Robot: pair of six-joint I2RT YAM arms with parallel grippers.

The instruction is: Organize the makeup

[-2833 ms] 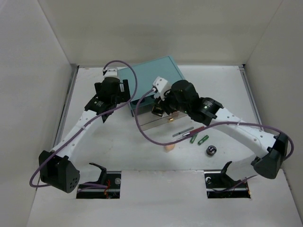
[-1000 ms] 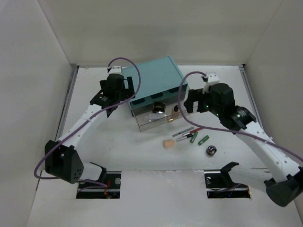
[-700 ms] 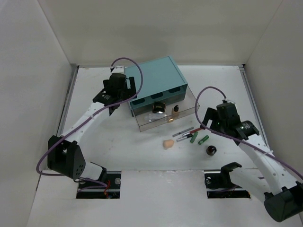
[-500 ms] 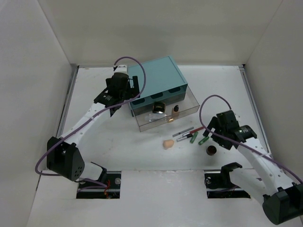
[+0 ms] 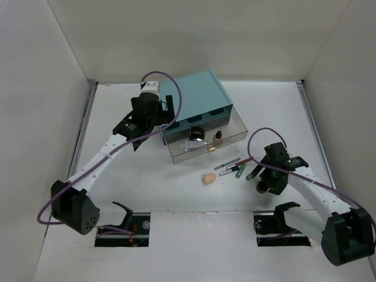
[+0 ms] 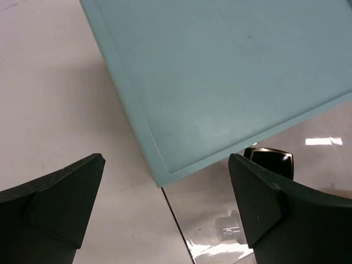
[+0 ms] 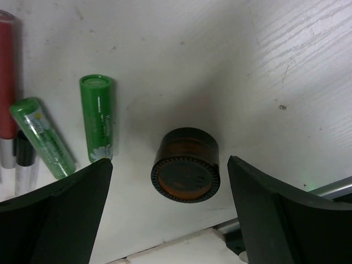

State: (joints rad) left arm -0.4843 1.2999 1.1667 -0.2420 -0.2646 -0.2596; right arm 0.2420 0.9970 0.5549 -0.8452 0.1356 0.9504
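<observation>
A small round jar (image 7: 186, 165), dark amber in the right wrist view, stands on the table. My right gripper (image 7: 170, 206) is open above it, one finger (image 7: 55, 220) on each side, not touching. In the top view the right gripper (image 5: 269, 180) covers only the edge of the jar (image 5: 261, 188). Two green tubes (image 7: 99, 118) and a red pencil (image 7: 6, 77) lie left of it. The thin pencils (image 5: 230, 164), green tubes (image 5: 247, 172) and beige sponge (image 5: 208, 179) lie before the open clear drawer (image 5: 179, 154). The dark compact (image 5: 197, 135) and a small bottle (image 5: 217, 136) are in the drawer. My left gripper (image 5: 156, 110) is open.
The teal box (image 5: 197, 100) stands at the back middle. In the left wrist view my left gripper (image 6: 165, 209) hovers over the box's left corner (image 6: 165, 170), with the compact (image 6: 269, 162) in the drawer (image 6: 214, 214) below. White walls enclose the table.
My right arm has left the drawer, swung to the near right and come down over the jar. The left arm has stayed by the box's left corner.
</observation>
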